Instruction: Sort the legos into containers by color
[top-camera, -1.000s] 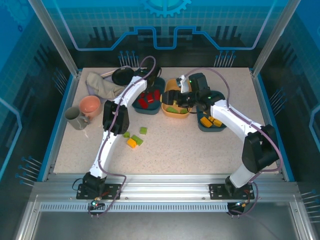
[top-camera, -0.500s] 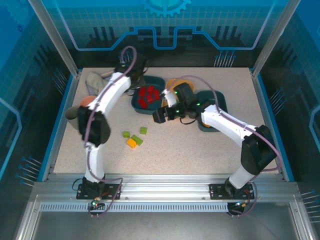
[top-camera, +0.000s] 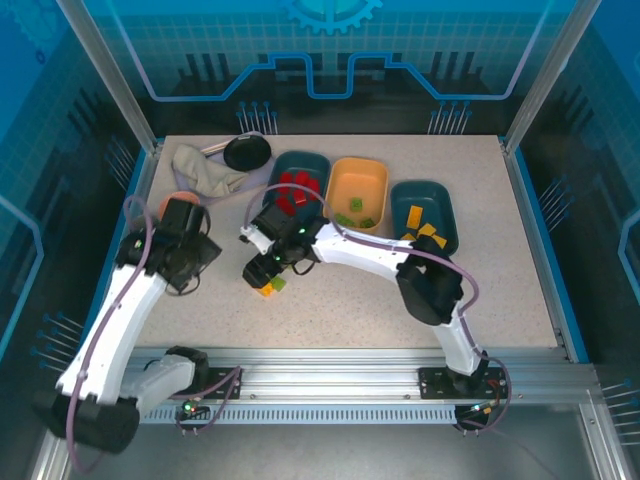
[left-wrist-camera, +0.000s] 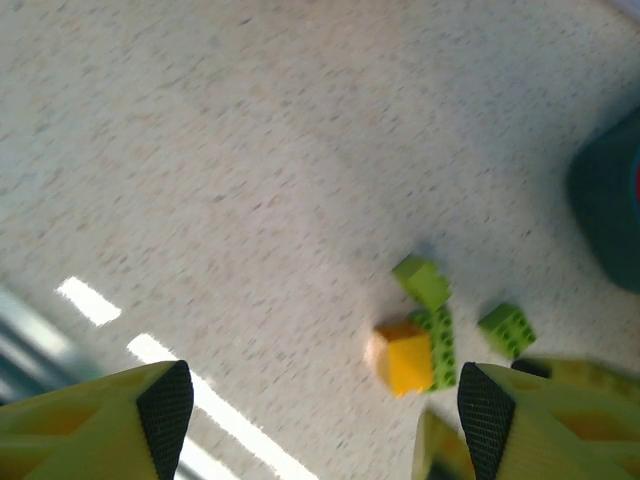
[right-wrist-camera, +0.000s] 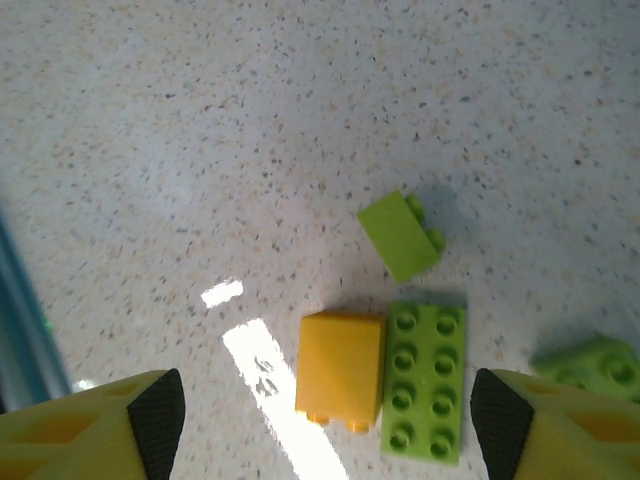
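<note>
My left gripper (left-wrist-camera: 325, 408) is hanging open and empty, left of the one loose orange-yellow plastic brick (right-wrist-camera: 340, 372). Three light green plastic bricks (right-wrist-camera: 424, 380) are lying beside it, one touching. My right gripper (right-wrist-camera: 328, 412) is hovering above it, spread wide, holding nothing. Three shallow plastic tubs (top-camera: 358, 172) are sitting beyond it.

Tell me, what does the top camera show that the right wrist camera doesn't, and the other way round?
Top: the left teal tub with red bricks, the yellow tub with green bricks, the right teal tub with orange bricks, a pan, a cloth. Right wrist: studs on the long green brick, lying side by side with the yellow brick. Both: those loose bricks on the table.
</note>
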